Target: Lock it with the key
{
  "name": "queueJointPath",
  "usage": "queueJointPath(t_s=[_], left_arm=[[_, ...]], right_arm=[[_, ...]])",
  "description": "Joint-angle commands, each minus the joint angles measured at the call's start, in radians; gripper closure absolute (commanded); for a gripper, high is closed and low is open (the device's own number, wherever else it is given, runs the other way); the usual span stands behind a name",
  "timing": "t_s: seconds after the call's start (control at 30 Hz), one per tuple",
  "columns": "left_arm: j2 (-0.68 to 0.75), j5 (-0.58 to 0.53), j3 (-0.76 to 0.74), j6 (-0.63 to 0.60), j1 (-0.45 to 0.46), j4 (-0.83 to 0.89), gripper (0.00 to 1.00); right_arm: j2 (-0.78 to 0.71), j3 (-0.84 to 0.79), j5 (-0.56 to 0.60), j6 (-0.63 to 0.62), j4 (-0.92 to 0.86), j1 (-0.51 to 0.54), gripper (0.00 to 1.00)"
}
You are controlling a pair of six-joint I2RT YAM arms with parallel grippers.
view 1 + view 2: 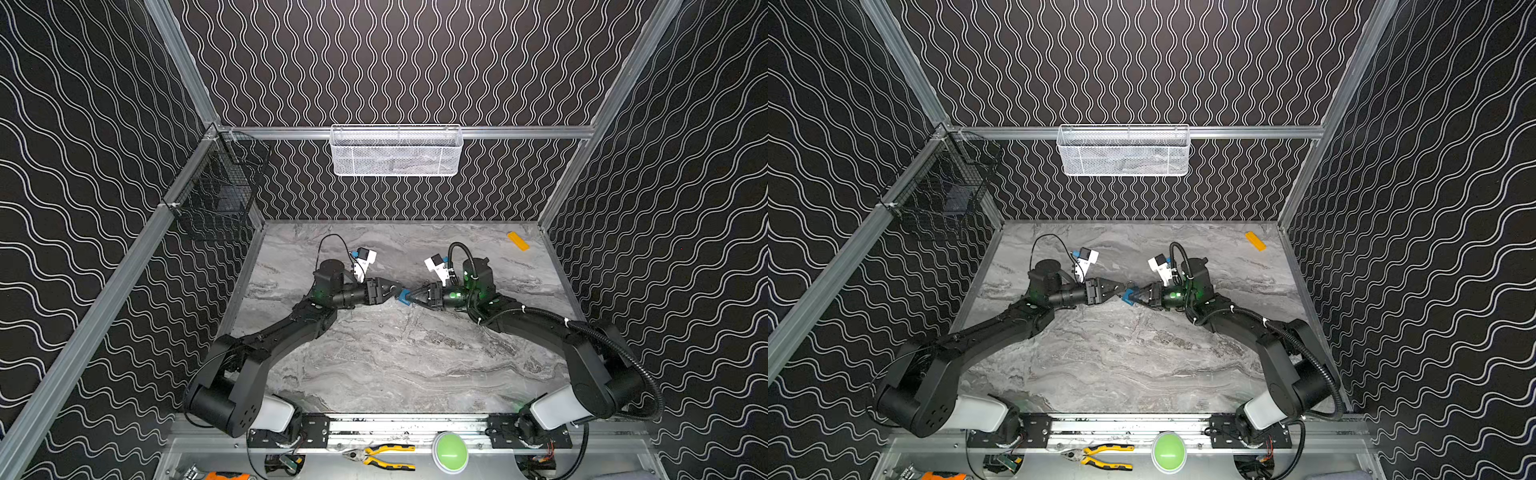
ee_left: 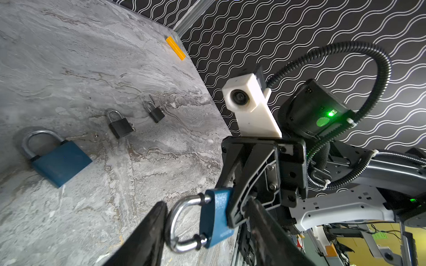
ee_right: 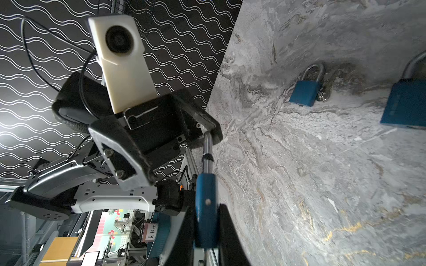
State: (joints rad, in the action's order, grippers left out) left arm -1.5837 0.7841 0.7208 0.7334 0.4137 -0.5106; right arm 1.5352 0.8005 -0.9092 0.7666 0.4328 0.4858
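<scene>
Right now my right pincer (image 3: 206,214) is clenched on the body of a blue padlock (image 2: 216,216), holding it above the middle of the bench (image 1: 374,365). My left pincer (image 1: 394,288) stands released, with a finger on either side of the shackle (image 2: 169,226). A key (image 2: 91,136) lies on the bench.

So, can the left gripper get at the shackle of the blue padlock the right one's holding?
Probably yes: the shackle of the blue padlock sticks out clear of the right gripper, between the left gripper's open fingers.
</scene>
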Motion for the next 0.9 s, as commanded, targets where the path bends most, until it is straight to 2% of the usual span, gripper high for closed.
queueJointPath(t_s=[0.0,0.13,0.33,0.47,0.67,0.87], left_arm=[[-0.01,0.031,-0.009,0.027,-0.001,-0.08,0.4],[-0.007,0.036,-0.014,0.03,-0.001,-0.085,0.45],[0.004,0.026,-0.009,0.003,-0.003,-0.031,0.58],[0.001,0.017,-0.007,-0.005,-0.012,-0.012,0.61],[-0.006,0.017,-0.011,-0.004,-0.019,-0.021,0.72],[-0.011,0.024,-0.012,-0.001,-0.019,-0.038,0.79]], right_arm=[[-0.007,0.003,-0.005,-0.007,0.032,0.0,1.0],[-0.006,0.009,-0.005,-0.016,0.02,0.0,1.0],[-0.005,0.009,-0.007,-0.019,0.019,0.0,1.0],[-0.009,0.007,-0.005,-0.025,0.013,0.0,1.0],[-0.019,0.01,0.003,-0.044,-0.012,0.0,1.0],[-0.021,0.003,0.001,-0.036,0.0,0.0,1.0]])
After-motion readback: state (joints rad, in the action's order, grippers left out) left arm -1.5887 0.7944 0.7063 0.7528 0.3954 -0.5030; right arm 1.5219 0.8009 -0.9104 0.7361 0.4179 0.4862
